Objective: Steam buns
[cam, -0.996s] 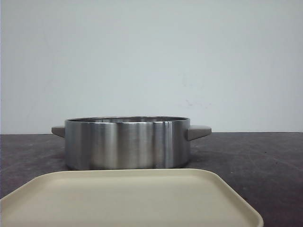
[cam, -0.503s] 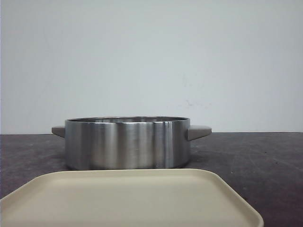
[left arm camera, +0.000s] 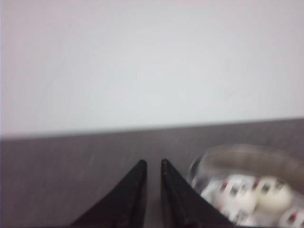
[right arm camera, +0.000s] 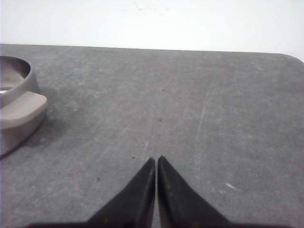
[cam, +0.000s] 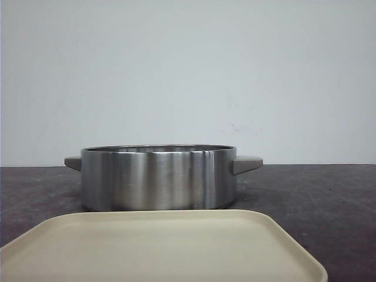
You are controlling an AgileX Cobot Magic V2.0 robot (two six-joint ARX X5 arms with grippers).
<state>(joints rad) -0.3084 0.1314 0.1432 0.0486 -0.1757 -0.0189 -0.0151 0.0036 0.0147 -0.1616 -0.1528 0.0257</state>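
1. Pot [cam: 158, 177]: brushed steel, low and round, upright on the table [cam: 317, 194] in the front view. Grey handles on both sides. Its inside was hidden from that view.
2. Tray [cam: 158, 247]: cream, with rounded corners, lying nearest the camera in front of the pot. Nothing rested on the part that showed.
3. Buns [left arm camera: 254, 194]: white, glossy, with dark face marks, seen only in the blurred left wrist view. They sat together inside a round steel-walled vessel, which may have been the pot; the blur left that unsure. Their exact count could not be read.
4. Left gripper [left arm camera: 153, 166]: dark pointed fingers nearly together, a narrow gap between the tips, nothing between them. It hung over bare table, just beside the vessel with the buns.
5. Right gripper [right arm camera: 156, 161]: fingers pressed together, tips meeting, holding nothing. It stood over bare grey table, well apart from the pot, whose rim and one handle [right arm camera: 21, 111] showed at the edge of the right wrist view.
6. Wall [cam: 188, 76]: plain, pale, behind the table.
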